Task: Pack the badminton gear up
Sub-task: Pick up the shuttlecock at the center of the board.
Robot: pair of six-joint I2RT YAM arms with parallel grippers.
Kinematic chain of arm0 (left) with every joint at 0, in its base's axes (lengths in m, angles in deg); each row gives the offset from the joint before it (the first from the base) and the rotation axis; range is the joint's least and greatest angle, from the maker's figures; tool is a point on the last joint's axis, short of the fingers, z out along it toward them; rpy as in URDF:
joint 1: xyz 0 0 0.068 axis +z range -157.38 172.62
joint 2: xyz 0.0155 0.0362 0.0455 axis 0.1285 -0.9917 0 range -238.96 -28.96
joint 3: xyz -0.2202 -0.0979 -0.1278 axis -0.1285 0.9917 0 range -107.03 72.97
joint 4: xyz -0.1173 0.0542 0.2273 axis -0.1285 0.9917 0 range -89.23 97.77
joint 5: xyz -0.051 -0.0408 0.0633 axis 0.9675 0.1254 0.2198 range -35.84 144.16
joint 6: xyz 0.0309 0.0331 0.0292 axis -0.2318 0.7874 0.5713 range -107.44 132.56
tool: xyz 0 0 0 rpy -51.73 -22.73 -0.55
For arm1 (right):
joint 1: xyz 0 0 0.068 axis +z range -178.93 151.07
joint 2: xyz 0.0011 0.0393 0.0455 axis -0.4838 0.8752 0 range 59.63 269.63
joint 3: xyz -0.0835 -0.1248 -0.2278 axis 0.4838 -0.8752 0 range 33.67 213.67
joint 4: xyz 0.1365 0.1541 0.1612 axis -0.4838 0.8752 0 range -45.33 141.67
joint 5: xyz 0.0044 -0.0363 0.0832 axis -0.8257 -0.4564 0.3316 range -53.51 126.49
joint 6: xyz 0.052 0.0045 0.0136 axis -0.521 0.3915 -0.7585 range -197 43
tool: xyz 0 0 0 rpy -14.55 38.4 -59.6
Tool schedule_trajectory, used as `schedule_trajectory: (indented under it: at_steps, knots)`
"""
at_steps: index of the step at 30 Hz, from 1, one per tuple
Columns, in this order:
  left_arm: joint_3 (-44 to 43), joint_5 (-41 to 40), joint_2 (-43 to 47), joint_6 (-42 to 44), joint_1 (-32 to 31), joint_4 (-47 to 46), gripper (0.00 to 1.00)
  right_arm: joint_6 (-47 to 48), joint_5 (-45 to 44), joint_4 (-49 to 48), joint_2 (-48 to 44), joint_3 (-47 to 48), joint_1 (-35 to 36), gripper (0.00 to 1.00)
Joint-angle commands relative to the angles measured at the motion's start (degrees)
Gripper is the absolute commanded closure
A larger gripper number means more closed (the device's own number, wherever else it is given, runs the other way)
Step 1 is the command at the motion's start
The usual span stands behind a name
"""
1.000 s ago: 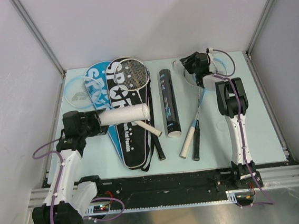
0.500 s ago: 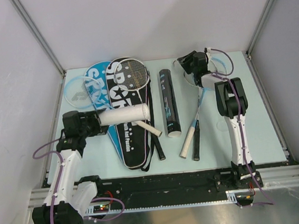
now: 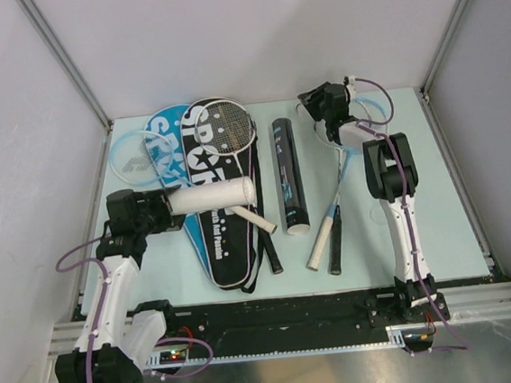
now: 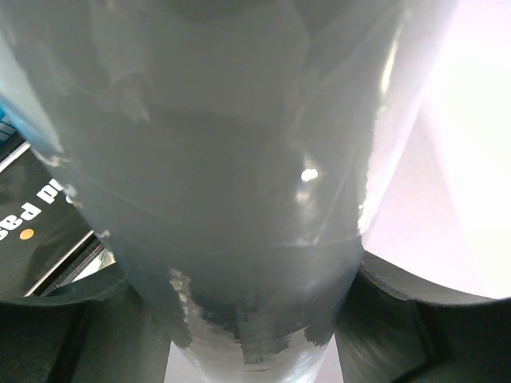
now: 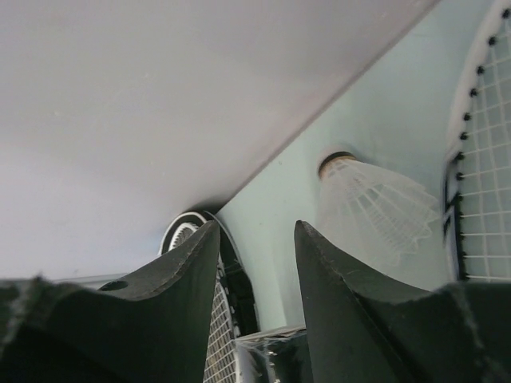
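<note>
My right claw (image 5: 255, 233) stands part-way open with nothing between its fingers. The shuttlecock (image 5: 369, 209) lies on the desk (image 3: 439, 219) in the upper right of the wrist frame. It is off to the side of my fingers rather than between them, just beside a racket head (image 5: 479, 152). Seen from above, it sits near the back wall, right of centre.

I judge it feather-light and fragile. The skirt would crush under a hard squeeze, so I would close gently on the cork end, or low on the skirt where it is stiffest.

My left claw (image 3: 162, 209) is clamped on one end of the white tube (image 3: 212, 196), held tilted over the black cover (image 3: 222, 242). The tube looks smooth and light, so it could slip or dent.

Compared with a second ago, my right claw has swung toward the left of the overhead frame, closer to the shuttlecock. The left arm and tube have not budged.
</note>
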Motion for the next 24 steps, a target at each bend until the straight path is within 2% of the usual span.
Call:
schedule_trajectory:
  at_steps: [1,12,18,24]
  knots:
    - [-2.12,1.99,0.04,0.52,0.73,-2.39,0.74,-0.74,-2.23,1.49,2.15,2.76,0.40,0.52]
    - [-2.23,2.15,-0.31,0.74,0.83,-2.39,0.74,0.22,-2.79,2.97,2.87,4.04,0.54,0.52]
    - [-2.27,2.20,-0.32,0.81,0.93,-2.34,0.74,1.04,-4.24,10.36,3.11,6.75,0.87,0.52]
    - [-2.39,2.31,-0.40,0.84,0.92,-2.35,0.74,2.26,-5.38,12.70,1.96,6.43,1.02,0.53]
